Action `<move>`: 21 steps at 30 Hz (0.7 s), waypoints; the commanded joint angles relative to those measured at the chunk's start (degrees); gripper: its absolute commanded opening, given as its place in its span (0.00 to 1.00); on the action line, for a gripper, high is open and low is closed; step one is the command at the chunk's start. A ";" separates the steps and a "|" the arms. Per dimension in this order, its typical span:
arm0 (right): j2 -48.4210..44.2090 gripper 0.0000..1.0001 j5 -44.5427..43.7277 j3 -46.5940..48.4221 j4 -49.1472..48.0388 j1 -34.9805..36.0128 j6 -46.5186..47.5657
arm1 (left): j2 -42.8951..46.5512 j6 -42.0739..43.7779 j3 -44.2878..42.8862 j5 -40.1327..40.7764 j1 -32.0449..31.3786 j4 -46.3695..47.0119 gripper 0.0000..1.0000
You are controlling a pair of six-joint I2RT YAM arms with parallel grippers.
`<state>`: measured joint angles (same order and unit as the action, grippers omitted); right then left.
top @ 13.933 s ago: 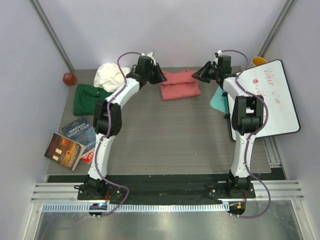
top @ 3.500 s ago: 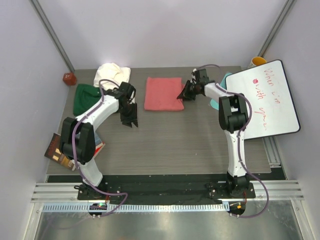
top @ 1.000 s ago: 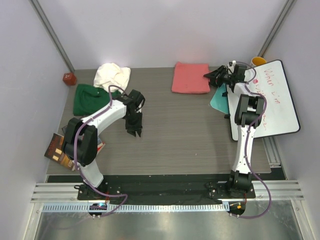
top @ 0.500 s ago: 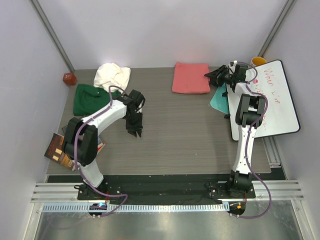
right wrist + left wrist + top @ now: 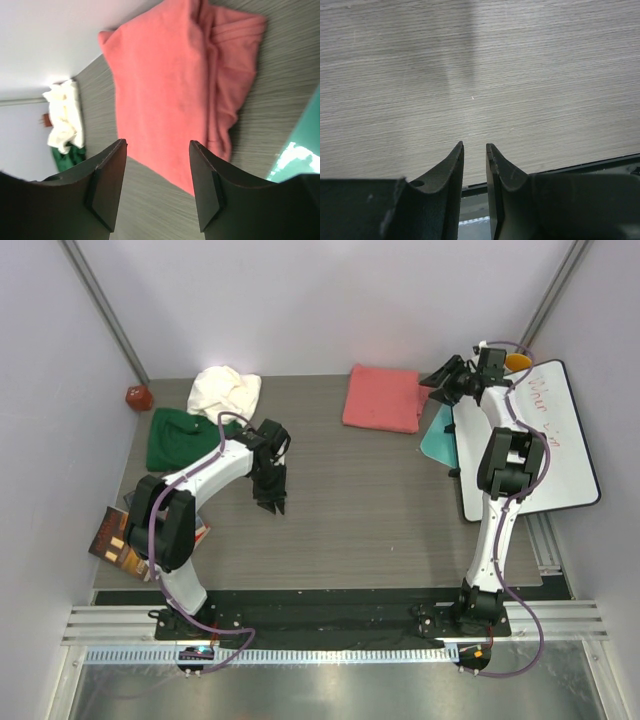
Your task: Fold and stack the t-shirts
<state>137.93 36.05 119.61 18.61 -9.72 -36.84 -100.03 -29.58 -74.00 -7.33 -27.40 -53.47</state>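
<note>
Right gripper (image 5: 437,378) farther back; seemingly empty

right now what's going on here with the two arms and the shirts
The salmon-pink shirt lies folded at the far edge of the table; the right end effector hovers open beside it, holding nothing. The left end effector hangs over bare table, jaws only slightly apart, empty. The dark green shirt and the crumpled cream-white shirt lie at the far left, not yet stacked with it.

Folded pink shirt (image 5: 381,398), green shirt (image 5: 180,438) beside crumpled white shirt (image 5: 224,390)
</note>
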 commanded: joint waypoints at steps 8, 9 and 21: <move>-10.99 0.55 -3.79 -0.06 8.55 1.45 7.05 | 2.46 -0.82 0.08 2.83 -0.20 2.58 0.32; -15.71 0.55 -4.49 -5.39 7.94 2.15 7.22 | 2.90 -1.17 -0.35 4.50 -0.20 2.85 0.42; -32.80 0.57 -6.70 -35.93 5.12 20.78 3.79 | 4.84 -14.97 -17.67 33.68 5.68 -0.92 0.53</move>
<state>107.50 29.47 88.75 24.08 8.36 -31.94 -97.51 -37.74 -86.46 13.04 -25.06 -52.14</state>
